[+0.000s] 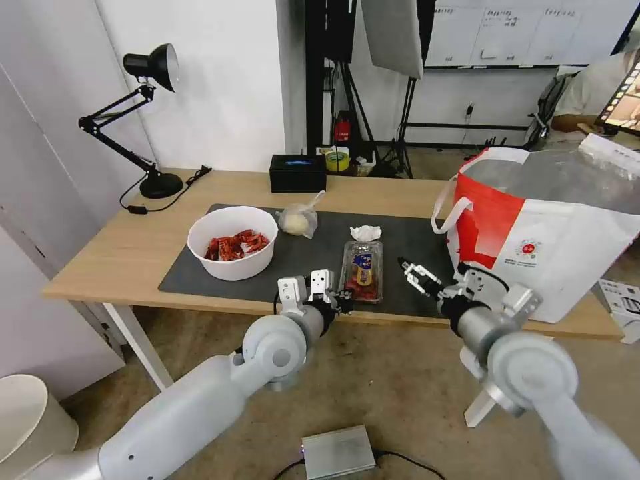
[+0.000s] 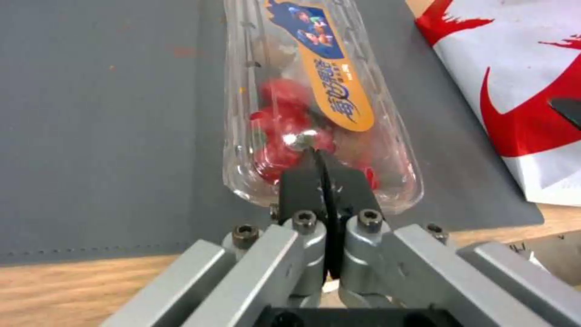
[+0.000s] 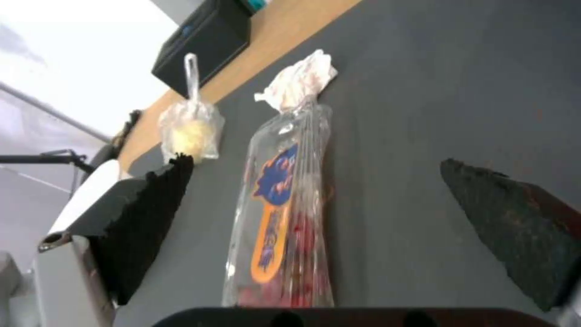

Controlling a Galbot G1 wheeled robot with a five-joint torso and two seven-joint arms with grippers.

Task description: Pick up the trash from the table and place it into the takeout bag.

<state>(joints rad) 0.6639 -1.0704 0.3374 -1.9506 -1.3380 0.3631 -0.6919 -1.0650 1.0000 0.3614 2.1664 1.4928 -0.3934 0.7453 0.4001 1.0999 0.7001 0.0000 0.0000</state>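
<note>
A: How many pieces of trash are sitting on the bench [image 1: 120, 257]?

B: Four are showing: one white bowl [image 1: 233, 241] of red shells, one clear plastic box [image 1: 362, 269], one crumpled tissue [image 1: 365, 233] and one knotted clear bag [image 1: 299, 219].

A: And what else is being counted?

B: One takeout bag [image 1: 567, 233], one black box [image 1: 298, 173], one desk lamp [image 1: 143, 113], and two claws, the left claw [image 1: 344, 301] and the right claw [image 1: 409, 269].
</note>
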